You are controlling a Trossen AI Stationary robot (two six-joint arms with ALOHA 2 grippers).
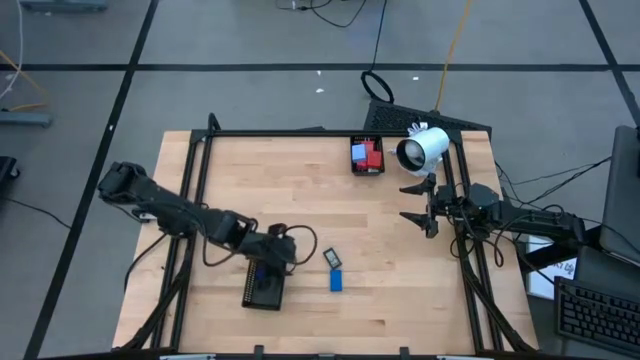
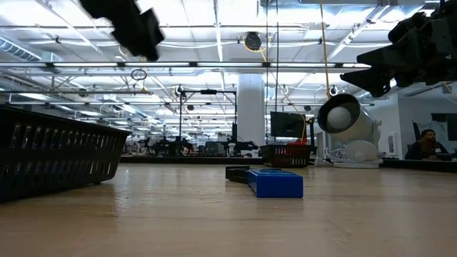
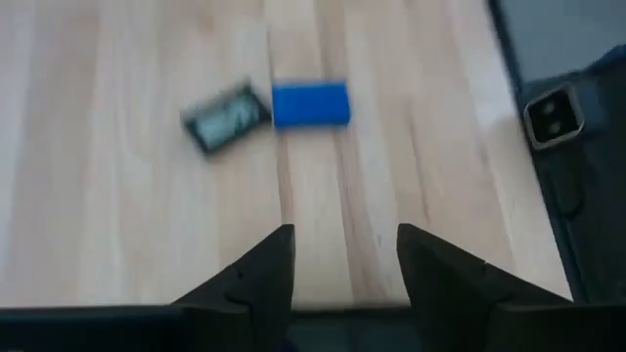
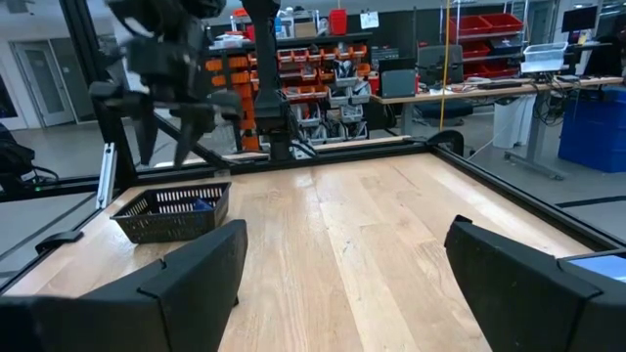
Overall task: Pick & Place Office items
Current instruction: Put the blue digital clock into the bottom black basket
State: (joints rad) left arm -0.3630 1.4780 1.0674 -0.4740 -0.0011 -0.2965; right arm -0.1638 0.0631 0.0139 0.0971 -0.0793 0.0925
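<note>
Saw even, bright overhead light on table (image 1: 400,250) in high view; shadows soft and short. Low view backlit by ceiling strip lights, left gripper (image 2: 139,32) dark and blurred. My left wrist view was soft: dark flat rectangle (image 3: 227,115) and blue flat rectangle (image 3: 310,104) smeared. Right wrist view sharp at distance, own fingers (image 4: 186,284) out of focus.

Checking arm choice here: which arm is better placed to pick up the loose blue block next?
Probably the left. The left gripper hangs open over the near tray, beside the blue block; the right gripper waits open at the table's right edge.
</note>
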